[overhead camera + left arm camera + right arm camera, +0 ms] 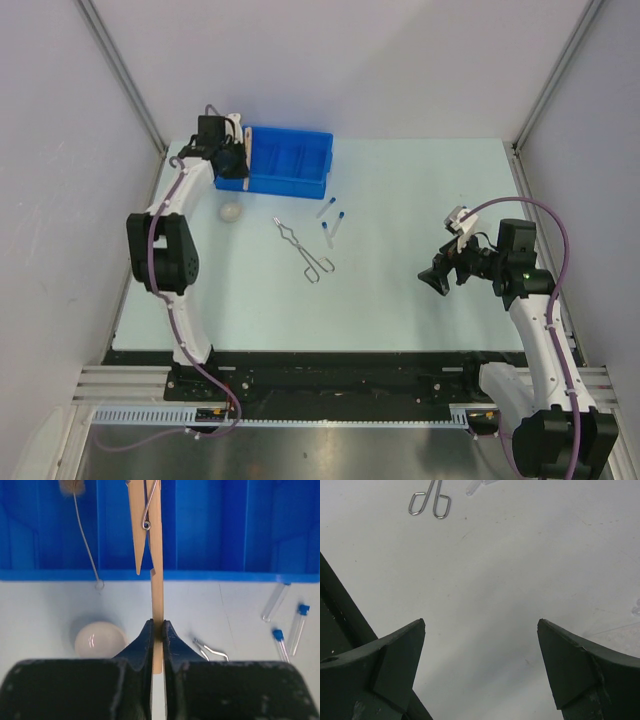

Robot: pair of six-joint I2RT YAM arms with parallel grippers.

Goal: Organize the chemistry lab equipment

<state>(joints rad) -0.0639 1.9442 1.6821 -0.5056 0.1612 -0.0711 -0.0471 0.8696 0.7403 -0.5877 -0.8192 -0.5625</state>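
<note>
We've got the left gripper [157,628] pinching the wooden-handled tool [156,555] by its tail, long axis running straight ahead across the near wall of the blue bin [240,575]. The right gripper [481,655] hangs spread wide, well off from the bin, so left's the nearer arm.

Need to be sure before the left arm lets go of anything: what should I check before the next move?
1. Grip: left end effector shut on the wooden clamp: ok.
2. Reach: clamp's far end at the blue bin: ok.
3. Compartment under it: cannot tell.
4. Other arm: right end effector open, empty, away from the bin: ok.
5. Leftovers: tongs, tubes and dish put away: not ok, all on the table.
</note>
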